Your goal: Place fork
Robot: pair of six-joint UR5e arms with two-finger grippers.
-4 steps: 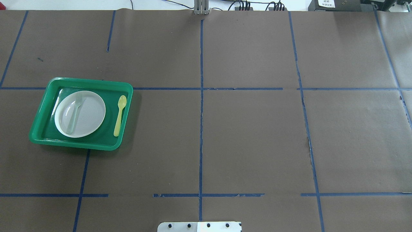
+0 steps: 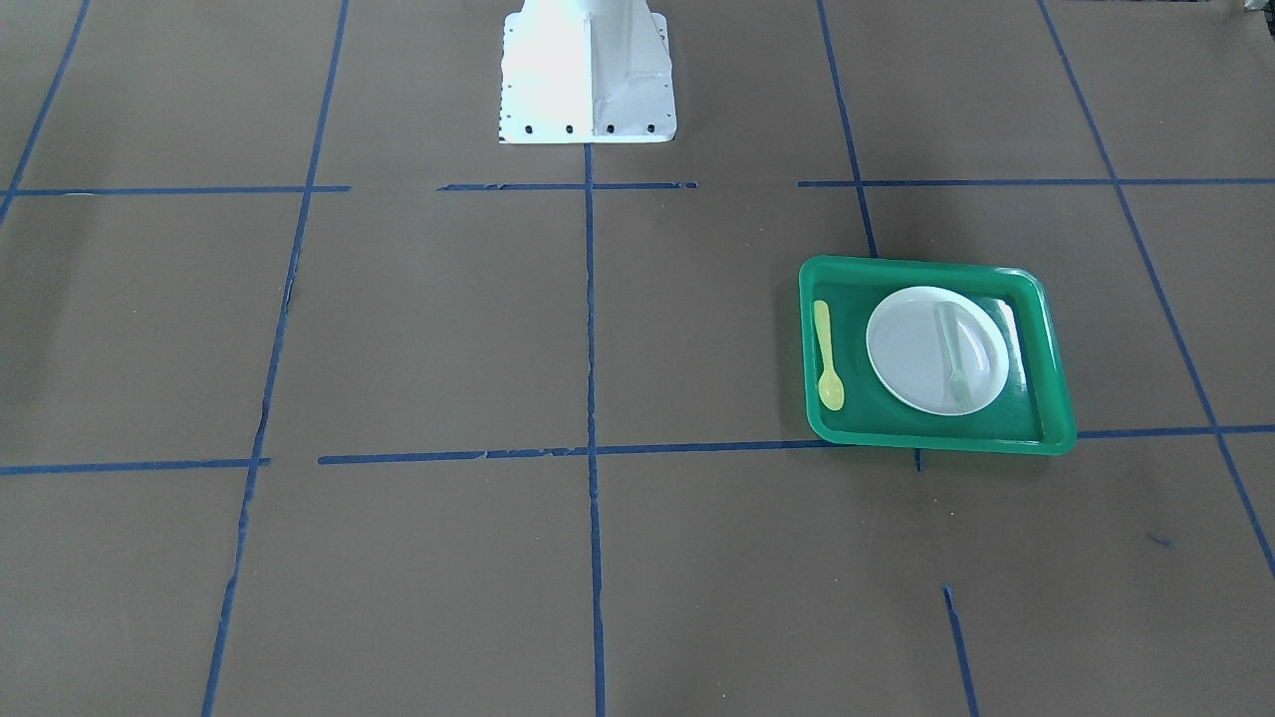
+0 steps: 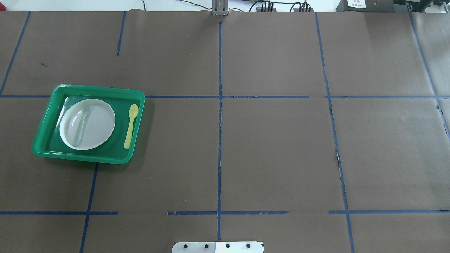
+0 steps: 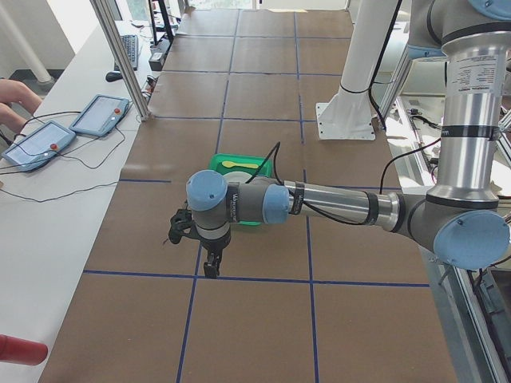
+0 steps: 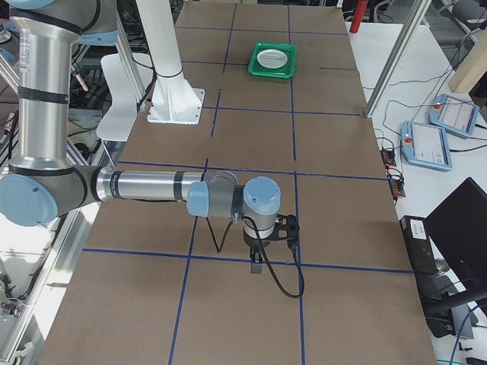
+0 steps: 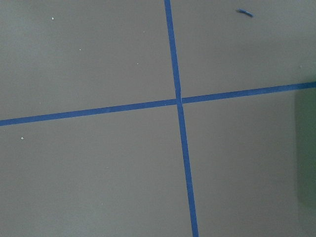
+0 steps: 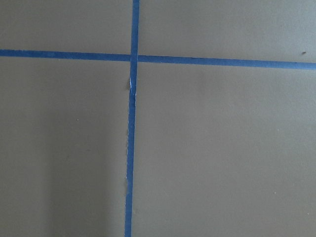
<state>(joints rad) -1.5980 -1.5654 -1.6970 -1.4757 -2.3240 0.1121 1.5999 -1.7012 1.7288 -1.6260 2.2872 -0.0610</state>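
The pale plastic fork (image 3: 81,124) lies on the left part of the white plate (image 3: 96,126), tines pointing away from the robot. The plate sits in a green tray (image 3: 84,157) on the table's left side. The fork also shows in the front-facing view (image 2: 954,349). My left gripper (image 4: 210,271) hangs over the bare table beyond the tray, seen only in the exterior left view. My right gripper (image 5: 257,266) hangs over bare table far from the tray, seen only in the exterior right view. I cannot tell whether either is open or shut.
A yellow spoon (image 3: 131,125) lies in the tray to the right of the plate. The table is covered in brown paper with blue tape lines (image 3: 219,140). The white arm base (image 2: 588,70) stands at the robot's edge. Both wrist views show only paper and tape.
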